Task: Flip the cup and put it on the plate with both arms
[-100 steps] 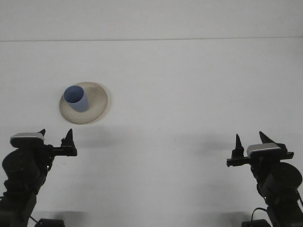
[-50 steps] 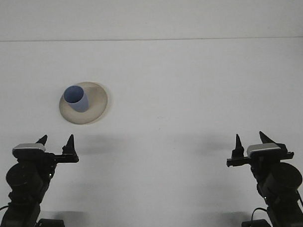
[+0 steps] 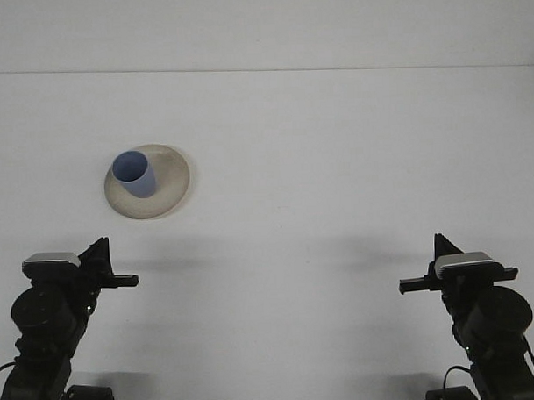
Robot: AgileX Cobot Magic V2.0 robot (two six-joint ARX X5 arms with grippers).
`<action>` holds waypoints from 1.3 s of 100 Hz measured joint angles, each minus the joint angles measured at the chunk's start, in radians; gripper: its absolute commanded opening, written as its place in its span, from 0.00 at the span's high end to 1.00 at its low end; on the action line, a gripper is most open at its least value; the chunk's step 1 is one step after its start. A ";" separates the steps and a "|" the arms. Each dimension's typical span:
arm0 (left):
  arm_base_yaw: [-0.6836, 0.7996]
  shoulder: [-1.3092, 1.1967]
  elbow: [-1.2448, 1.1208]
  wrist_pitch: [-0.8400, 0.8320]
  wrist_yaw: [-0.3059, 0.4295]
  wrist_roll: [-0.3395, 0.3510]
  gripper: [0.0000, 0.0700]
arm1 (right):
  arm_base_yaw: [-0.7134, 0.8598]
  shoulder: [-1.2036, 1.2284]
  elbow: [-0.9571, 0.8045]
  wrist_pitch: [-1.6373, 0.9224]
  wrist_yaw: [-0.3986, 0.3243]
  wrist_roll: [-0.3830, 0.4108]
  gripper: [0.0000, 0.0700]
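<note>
A plain white worktop (image 3: 336,162) fills the view, and a thin line across the top marks where it meets a white wall behind. On the left half of the worktop a round beige plate (image 3: 167,190) is set, and a blue cup (image 3: 134,174) is stood upright on it, mouth up, placed toward the plate's left side. Two black arms are seen at the bottom edge, one in each corner, both well apart from the plate and cup. The left pincer (image 3: 99,252) is held low at the left, nearer to the plate than the other, and its fingers are drawn together into a single dark point, clamped on nothing. The right pincer (image 3: 444,245) is held at the same height on the far side, and its fingers are likewise brought together with nothing between them. A faint shadow is cast on the worktop beyond each pincer.
</note>
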 measured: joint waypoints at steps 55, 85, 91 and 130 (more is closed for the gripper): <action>0.000 0.000 0.000 0.002 0.000 0.000 0.98 | 0.000 0.000 0.000 0.006 0.000 0.000 1.00; 0.000 0.000 0.000 0.002 0.000 0.002 0.98 | 0.000 0.000 0.000 0.006 0.000 0.000 1.00; 0.000 -0.005 0.000 0.003 0.000 0.008 0.98 | 0.000 0.000 0.000 0.006 0.000 0.000 1.00; 0.000 -0.174 -0.190 0.251 0.000 0.026 0.98 | 0.000 0.000 0.000 0.007 0.000 0.000 1.00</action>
